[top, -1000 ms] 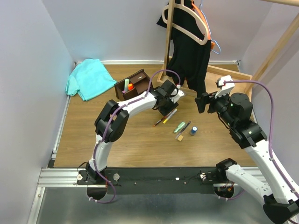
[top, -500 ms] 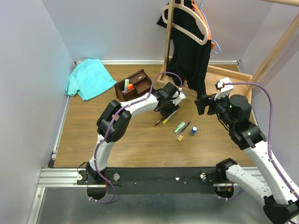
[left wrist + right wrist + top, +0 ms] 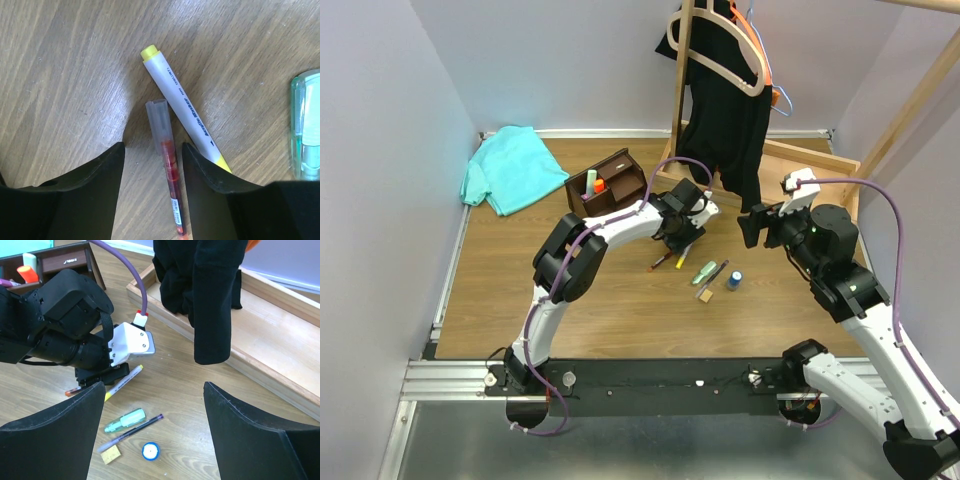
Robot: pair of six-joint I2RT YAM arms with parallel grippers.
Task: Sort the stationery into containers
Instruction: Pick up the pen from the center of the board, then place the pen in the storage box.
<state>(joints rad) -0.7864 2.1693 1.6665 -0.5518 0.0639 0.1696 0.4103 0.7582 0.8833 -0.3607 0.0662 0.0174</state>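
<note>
I see the dark organizer [image 3: 610,183] at the left rear of the table, with an orange marker [image 3: 599,185] standing in one slot. To its right, my left gripper [image 3: 152,146] sits low over the wood with its jaws spread. A red pen [image 3: 169,165] lies between them, and a yellow marker [image 3: 182,105] lies just beside it. Further right, a green marker [image 3: 125,420], thin dark pen [image 3: 131,432], tan block [image 3: 111,454] and blue cylinder [image 3: 150,451] lie loose. My right gripper [image 3: 154,385] hovers above, spread wide and holding nothing.
</note>
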